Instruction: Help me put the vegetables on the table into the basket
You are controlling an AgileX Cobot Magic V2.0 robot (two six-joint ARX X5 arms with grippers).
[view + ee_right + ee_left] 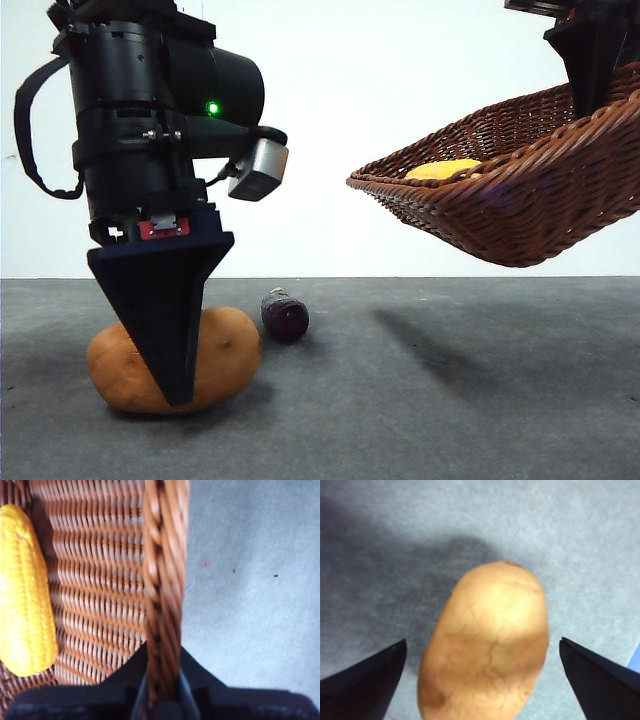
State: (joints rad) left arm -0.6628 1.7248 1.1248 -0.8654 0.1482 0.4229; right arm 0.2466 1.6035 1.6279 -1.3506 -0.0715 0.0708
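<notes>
Lying on the flat dark grey speckled bench [420, 400]: a large tan-brown toy potato [225, 355], long side down, and just beside it a small glossy dark purple toy eggplant [285, 315], the two close but apart. Straddling the potato: the left claw [480, 680], spread wide, one black jaw on each flank with bench showing in the gaps, gripping nothing. Coming down from above in the front view, one dark jaw crossing in front of the potato. Hanging in the air, tilted and well clear of the bench: a shallow rectangular dark brown woven wicker basket [520, 200] with flared sides and braided rim. Resting inside on the weave: a small yellow corn-like toy piece [25, 590]. Pinching the braided rim: the right claw [162, 680], clamped tight on it, holding the basket up.
</notes>
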